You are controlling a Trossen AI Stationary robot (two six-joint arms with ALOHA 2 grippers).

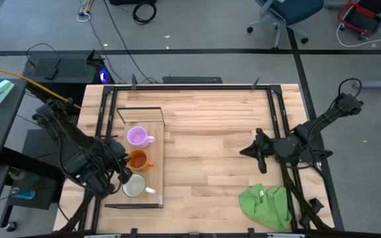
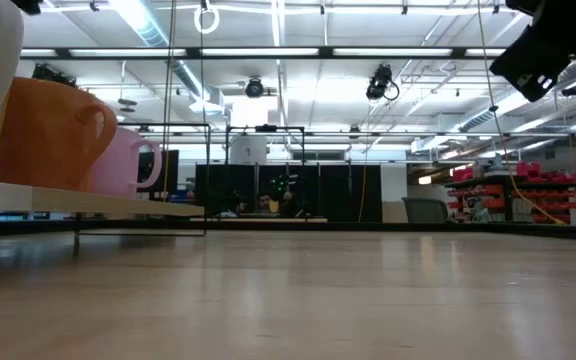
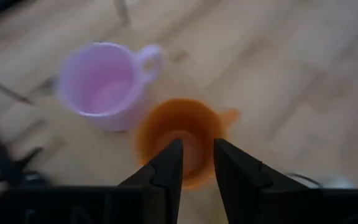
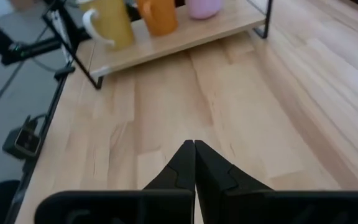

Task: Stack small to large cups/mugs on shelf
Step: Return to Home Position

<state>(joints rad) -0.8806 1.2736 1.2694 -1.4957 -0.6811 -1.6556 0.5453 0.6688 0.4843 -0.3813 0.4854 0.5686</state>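
Three mugs stand in a row on their bases on the light-wood shelf (image 1: 156, 152) at the table's left: a purple mug (image 1: 137, 137) farthest, an orange mug (image 1: 137, 159) in the middle, and a yellow mug (image 1: 134, 186) nearest. My left gripper (image 3: 197, 146) hovers over the orange mug (image 3: 182, 134), its fingers a little apart, with the mug's inside showing through the gap; it touches nothing that I can see. The purple mug (image 3: 101, 84) stands just beyond. My right gripper (image 1: 247, 151) waits shut over the bare table at the right.
A crumpled green cloth (image 1: 266, 205) lies near the table's front right corner. The shelf's black wire frame (image 1: 139, 108) rises at its far end. Bare tabletop (image 1: 210, 139) stretches between the shelf and my right arm.
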